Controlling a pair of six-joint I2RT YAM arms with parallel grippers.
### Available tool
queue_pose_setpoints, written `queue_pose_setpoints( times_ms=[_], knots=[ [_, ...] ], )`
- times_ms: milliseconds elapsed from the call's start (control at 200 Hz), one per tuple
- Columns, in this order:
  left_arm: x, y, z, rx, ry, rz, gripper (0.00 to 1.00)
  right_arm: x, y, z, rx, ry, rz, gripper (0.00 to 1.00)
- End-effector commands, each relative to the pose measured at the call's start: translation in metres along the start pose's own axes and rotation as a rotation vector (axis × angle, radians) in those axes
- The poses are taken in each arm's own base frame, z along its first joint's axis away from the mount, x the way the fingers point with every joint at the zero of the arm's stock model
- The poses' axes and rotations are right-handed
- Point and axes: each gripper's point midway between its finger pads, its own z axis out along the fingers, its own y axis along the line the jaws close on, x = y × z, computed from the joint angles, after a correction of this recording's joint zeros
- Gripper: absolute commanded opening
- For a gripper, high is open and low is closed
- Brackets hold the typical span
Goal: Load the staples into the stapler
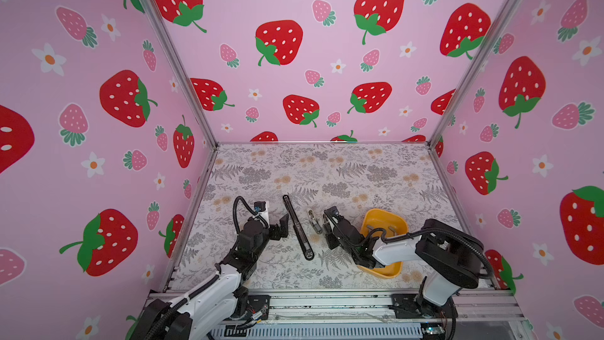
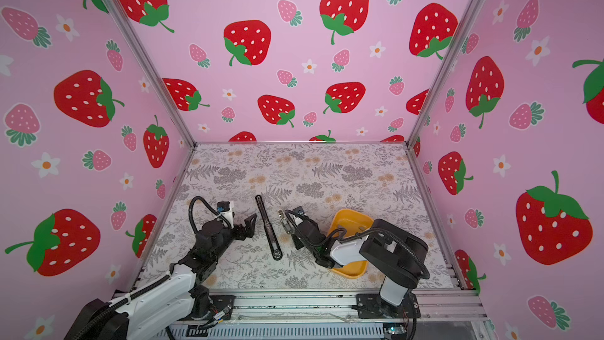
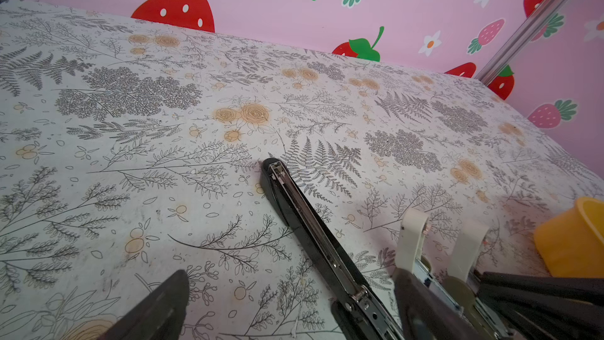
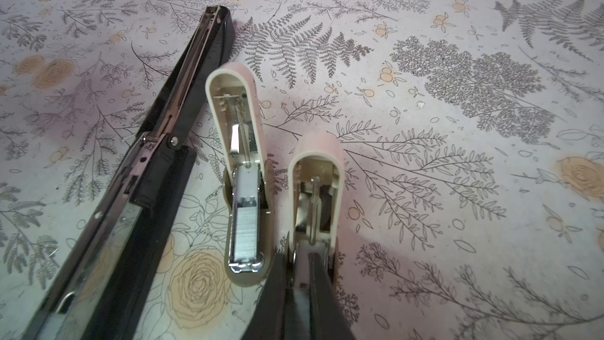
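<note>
Right wrist view: finds staples seated in one open cream stapler, none visible in the second cream stapler or the black stapler, so reckons loading partly done, with right hand clenched at the second's near end and left hand released.

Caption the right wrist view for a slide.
Shut right gripper at one open cream plastic stapler; its twin alongside holds a strip of grey metal staples; a long black stapler lies opened flat.
</note>
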Motion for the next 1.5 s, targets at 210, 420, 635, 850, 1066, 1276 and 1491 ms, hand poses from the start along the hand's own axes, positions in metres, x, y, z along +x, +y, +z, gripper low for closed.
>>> queue_pose_setpoints(
  times_ms=[210, 420, 635, 850, 1066, 1276, 1491],
  knots=[
    [-0.018, -0.004, 0.0, 0.001, -0.051, 0.009, 0.99, 0.0, -0.005, 0.0, 0.021, -0.005, 0.015, 0.12],
    [-0.019, -0.004, 0.001, 0.0, -0.052, 0.009, 0.99, -0.017, -0.002, -0.01, -0.001, -0.037, 0.019, 0.1],
    [-0.018, -0.003, 0.001, -0.002, -0.051, 0.01, 0.99, -0.016, -0.004, -0.011, 0.006, -0.037, 0.019, 0.11],
    [-0.018, -0.004, 0.001, 0.0, -0.051, 0.009, 0.99, -0.006, -0.005, -0.003, 0.025, -0.01, 0.012, 0.1],
    [-0.018, -0.003, 0.001, -0.004, -0.049, 0.009, 0.99, -0.001, -0.006, 0.002, 0.037, 0.005, 0.008, 0.1],
    [-0.018, -0.003, 0.002, -0.005, -0.046, 0.01, 0.99, 0.0, -0.007, 0.002, 0.039, 0.007, 0.006, 0.1],
    [-0.018, -0.003, 0.002, -0.008, -0.047, 0.01, 0.99, 0.004, -0.008, 0.0, 0.036, 0.013, 0.025, 0.1]
  ],
)
